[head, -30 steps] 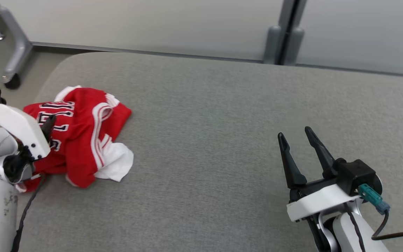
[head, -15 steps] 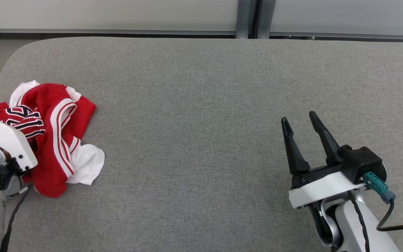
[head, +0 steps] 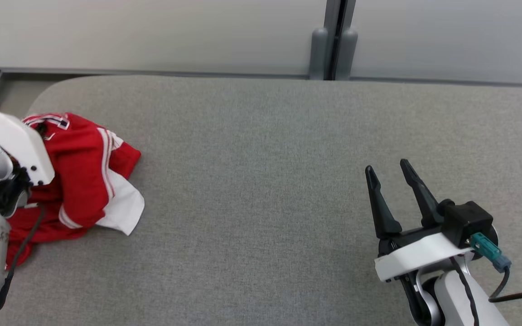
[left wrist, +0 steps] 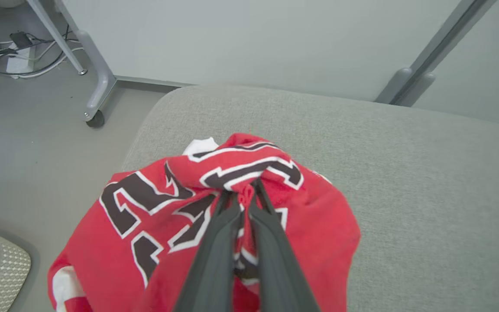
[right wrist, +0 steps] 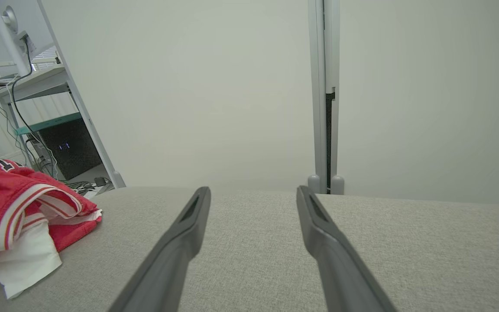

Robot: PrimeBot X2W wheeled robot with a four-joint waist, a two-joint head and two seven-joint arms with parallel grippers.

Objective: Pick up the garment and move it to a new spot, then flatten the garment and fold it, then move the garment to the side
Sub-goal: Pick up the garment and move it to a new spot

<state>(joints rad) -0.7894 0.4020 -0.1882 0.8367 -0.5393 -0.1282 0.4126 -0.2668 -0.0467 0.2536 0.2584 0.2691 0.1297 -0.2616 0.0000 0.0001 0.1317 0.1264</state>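
Judging from how things lie, only the first step is being started. A fold of the garment (head: 84,181) is being pinched by the left gripper (left wrist: 244,190), its jaws being pressed almost together on the red cloth. The garment is being shown crumpled at the left end of the pad (head: 261,203), by the rounded corner. The right gripper (head: 387,166) is being held wide and empty, well apart. Moving, flattening, folding and setting aside are being left undone.
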